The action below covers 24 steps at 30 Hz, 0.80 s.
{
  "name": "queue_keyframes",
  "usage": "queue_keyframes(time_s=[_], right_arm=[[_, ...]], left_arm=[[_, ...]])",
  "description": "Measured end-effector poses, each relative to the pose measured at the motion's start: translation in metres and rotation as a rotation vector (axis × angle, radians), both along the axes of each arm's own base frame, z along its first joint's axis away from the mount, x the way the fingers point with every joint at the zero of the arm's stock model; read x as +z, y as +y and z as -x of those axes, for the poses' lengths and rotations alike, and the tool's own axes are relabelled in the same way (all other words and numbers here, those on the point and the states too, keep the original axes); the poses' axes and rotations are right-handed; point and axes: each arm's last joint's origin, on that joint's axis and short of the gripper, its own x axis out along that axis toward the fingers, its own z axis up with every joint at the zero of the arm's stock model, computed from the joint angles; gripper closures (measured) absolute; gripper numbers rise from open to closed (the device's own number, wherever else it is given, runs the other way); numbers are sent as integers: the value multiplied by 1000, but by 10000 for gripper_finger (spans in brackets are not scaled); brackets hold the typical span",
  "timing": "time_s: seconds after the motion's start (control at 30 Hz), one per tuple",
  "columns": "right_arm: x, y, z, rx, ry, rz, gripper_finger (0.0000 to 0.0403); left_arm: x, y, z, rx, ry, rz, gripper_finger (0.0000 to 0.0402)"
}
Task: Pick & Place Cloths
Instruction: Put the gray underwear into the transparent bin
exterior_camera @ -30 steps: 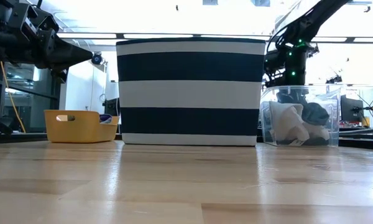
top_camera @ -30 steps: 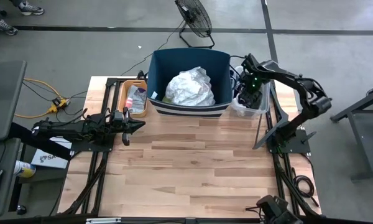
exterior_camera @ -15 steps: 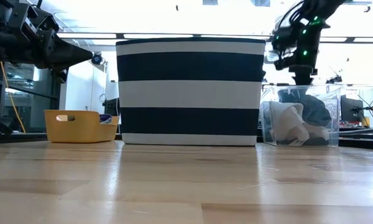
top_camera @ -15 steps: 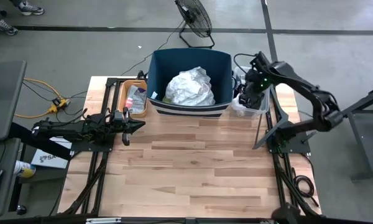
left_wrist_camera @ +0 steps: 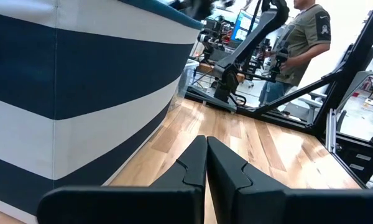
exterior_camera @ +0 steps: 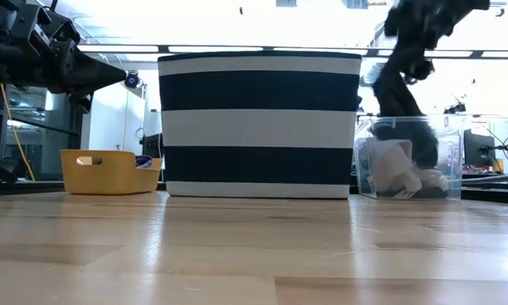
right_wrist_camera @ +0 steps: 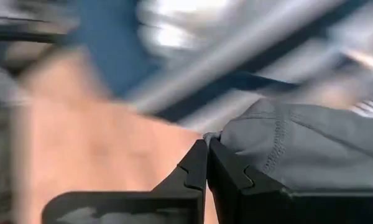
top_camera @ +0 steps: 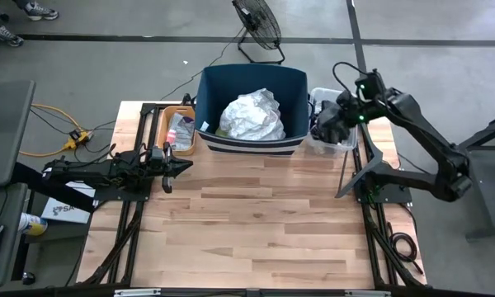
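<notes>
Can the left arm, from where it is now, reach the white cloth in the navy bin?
Probably yes. The left gripper, jaws shut, waits beside the navy bin, whose top is open, and the white cloth lies uncovered, though the arm must first rise over the wall.

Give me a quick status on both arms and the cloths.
Right gripper shut on grey cloth above clear bin. Left gripper shut, empty, beside navy bin. Nothing in the way.

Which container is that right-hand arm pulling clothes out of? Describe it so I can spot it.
Find the big navy-and-white striped bin at the table's far edge. On its right, towards the right arm, stands a small clear plastic box with crumpled white and dark cloths inside. Unlike the orange tray on the bin's other side, it is see-through.
</notes>
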Motion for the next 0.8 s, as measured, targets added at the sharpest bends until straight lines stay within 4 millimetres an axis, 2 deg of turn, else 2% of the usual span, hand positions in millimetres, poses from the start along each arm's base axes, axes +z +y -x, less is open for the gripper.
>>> queue_keyframes(time_s=[0.1, 0.17, 0.27, 0.47, 0.6, 0.8], right_arm=[[9, 16, -1, 147, -128, -9, 398], [13, 21, 1, 142, -125, 41, 398], [16, 24, 8, -17, -10, 138, 398], [13, 15, 18, -347, 276, 323, 398], [12, 8, 15, -376, 326, 394, 398], [3, -2, 10, -386, 416, 368, 398]], left_arm=[[0, 0, 0, 0, 0, 0, 391], [0, 0, 0, 0, 0, 0, 391], [0, 0, 0, 0, 0, 0, 391], [0, 0, 0, 0, 0, 0, 391], [0, 0, 0, 0, 0, 0, 391], [0, 0, 0, 0, 0, 0, 391]])
